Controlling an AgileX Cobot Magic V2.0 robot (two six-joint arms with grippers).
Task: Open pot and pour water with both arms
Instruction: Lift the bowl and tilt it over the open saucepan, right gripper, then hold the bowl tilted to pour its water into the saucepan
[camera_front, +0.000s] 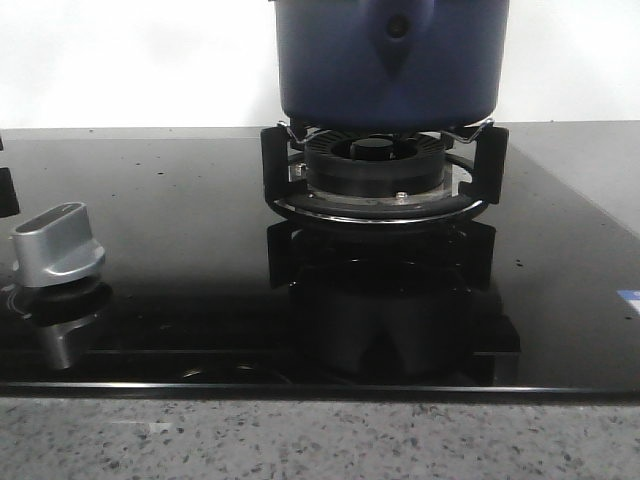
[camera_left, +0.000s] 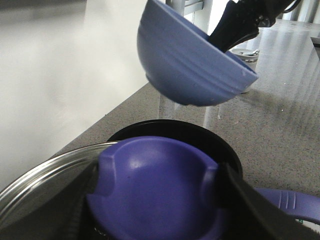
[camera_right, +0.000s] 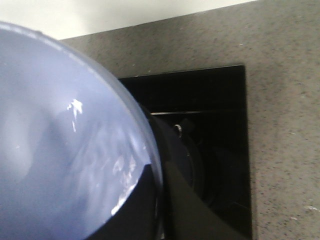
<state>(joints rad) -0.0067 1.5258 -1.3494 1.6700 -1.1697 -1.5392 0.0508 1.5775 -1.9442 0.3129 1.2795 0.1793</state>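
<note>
Sitting upright on the burner (camera_front: 378, 180), the pot (camera_front: 392, 60); both grippers' closure unclear.

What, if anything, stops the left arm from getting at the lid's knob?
Likely nothing, so yes: the left gripper has its fingers against both sides of the knob. The bowl hangs above, clear of it.

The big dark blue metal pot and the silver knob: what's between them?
Only bare shiny black stovetop glass lies between pot and knob, front view.
</note>
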